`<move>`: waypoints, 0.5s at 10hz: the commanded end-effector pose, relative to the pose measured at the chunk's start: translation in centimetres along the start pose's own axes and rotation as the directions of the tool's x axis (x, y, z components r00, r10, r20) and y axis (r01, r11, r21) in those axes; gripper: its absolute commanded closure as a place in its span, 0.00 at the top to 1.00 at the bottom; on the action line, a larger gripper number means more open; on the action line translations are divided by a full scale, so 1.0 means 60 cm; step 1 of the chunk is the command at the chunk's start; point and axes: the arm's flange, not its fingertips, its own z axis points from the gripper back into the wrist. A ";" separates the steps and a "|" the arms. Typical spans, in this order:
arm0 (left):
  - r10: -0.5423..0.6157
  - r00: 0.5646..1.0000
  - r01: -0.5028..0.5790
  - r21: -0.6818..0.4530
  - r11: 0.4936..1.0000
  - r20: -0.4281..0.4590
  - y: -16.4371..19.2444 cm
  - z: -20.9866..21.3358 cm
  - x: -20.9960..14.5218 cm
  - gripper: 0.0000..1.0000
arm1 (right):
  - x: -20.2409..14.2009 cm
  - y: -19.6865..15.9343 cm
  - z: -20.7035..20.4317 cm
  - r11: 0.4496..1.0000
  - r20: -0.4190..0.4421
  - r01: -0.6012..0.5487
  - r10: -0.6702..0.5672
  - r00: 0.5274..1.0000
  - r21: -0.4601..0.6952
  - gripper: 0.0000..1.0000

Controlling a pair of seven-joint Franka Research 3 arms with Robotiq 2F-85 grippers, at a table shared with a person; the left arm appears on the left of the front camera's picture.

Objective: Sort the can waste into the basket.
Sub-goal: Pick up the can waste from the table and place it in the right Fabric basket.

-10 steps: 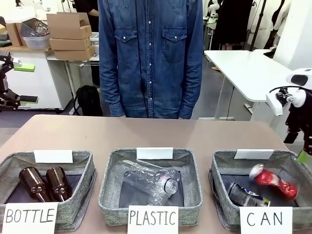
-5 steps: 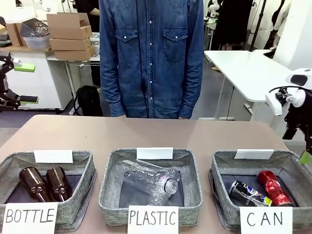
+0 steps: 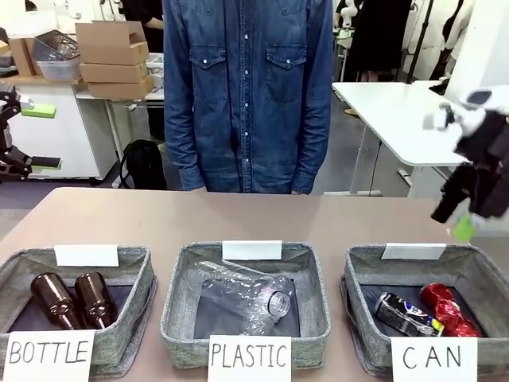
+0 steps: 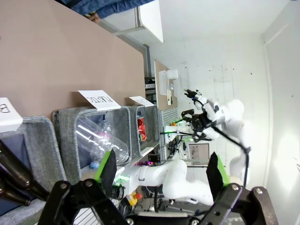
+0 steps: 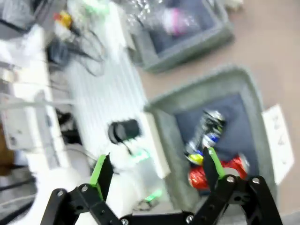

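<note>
Cans both in CAN basket (image 3: 362, 274): red can (image 3: 447, 309) at 3 o'clock of silver-black can (image 3: 408, 313), touching, long axes slanting toward basket's near-right corner. Our right gripper (image 3: 464, 219) hangs above basket's far rim at 12 o'clock of cans, fingers spread, empty; nearer arm by far. Left gripper (image 4: 162, 171) also spread, holding nothing. We judge sorting done. Right gripper blurred in front view; right wrist view smeared, cans (image 5: 211, 154) only colour patches.

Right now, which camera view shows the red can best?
The front view: the red can lies sharp and unobstructed in the CAN basket. The right wrist view shows it blurred behind a finger; the left wrist view gives a small red sliver.
</note>
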 end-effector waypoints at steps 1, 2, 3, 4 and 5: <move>-0.009 1.000 0.009 0.003 1.000 -0.011 0.000 0.002 -0.002 1.00 | 0.050 -0.072 0.049 0.487 0.293 0.254 -0.786 0.545 0.836 1.00; -0.009 1.000 0.009 0.003 1.000 -0.011 0.000 0.002 -0.002 1.00 | 0.061 -0.094 0.048 0.365 0.298 0.243 -0.915 0.273 0.898 1.00; -0.009 1.000 0.009 0.003 1.000 -0.011 0.000 0.002 -0.002 1.00 | 0.070 -0.094 0.041 0.353 0.321 0.197 -0.931 0.175 0.915 1.00; -0.009 1.000 0.009 0.003 1.000 -0.011 0.000 0.002 -0.002 1.00 | 0.078 -0.094 0.034 0.345 0.340 0.215 -0.938 0.065 0.914 1.00; -0.009 1.000 0.009 0.003 1.000 -0.011 0.000 0.002 -0.002 1.00 | 0.080 -0.094 0.028 0.354 0.367 0.252 -0.930 -0.006 0.901 1.00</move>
